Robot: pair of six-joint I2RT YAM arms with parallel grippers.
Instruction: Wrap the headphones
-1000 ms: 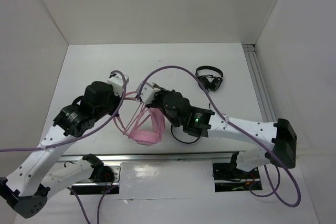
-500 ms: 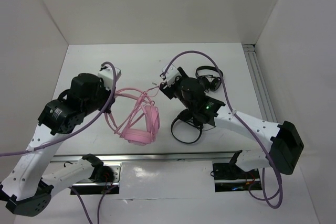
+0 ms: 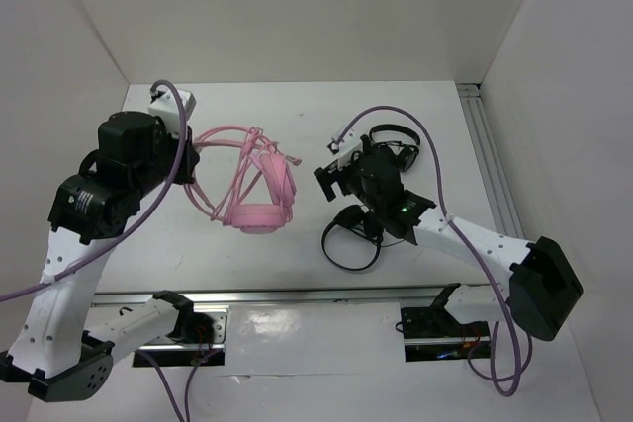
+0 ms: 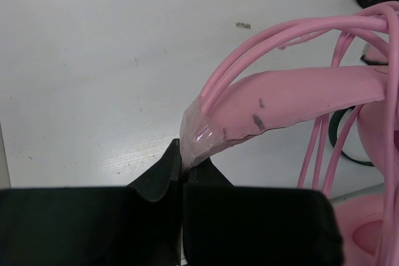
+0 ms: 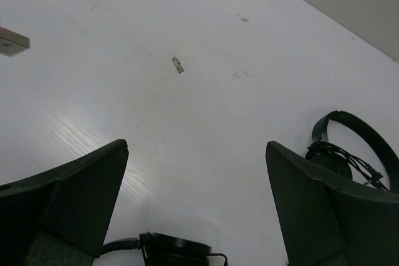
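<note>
The pink headphones [image 3: 259, 190] hang in the air left of the table's middle, their thin pink cable looped over the cups and headband. My left gripper [image 3: 192, 165] is shut on the headband at its left end. In the left wrist view the jaws of the left gripper [image 4: 186, 161] pinch a taped end of the headband [image 4: 293, 91], and cable strands [image 4: 324, 147] hang at the right. My right gripper [image 3: 331, 180] stands open to the right of the headphones, apart from them. The right wrist view shows mostly bare table between its wide-apart fingers [image 5: 93, 179], with part of a black headset at the bottom.
A small black headset [image 3: 394, 145] lies at the back right. A second black headset [image 3: 352, 236] with a looped cable sits under the right arm and shows at the bottom of the right wrist view [image 5: 174, 250]. A metal rail [image 3: 490, 165] runs along the table's right edge.
My left gripper has moved back and left, pulling the pink headphones with it. My right gripper has let go of the headphones, opened wide and drawn away to the right.
</note>
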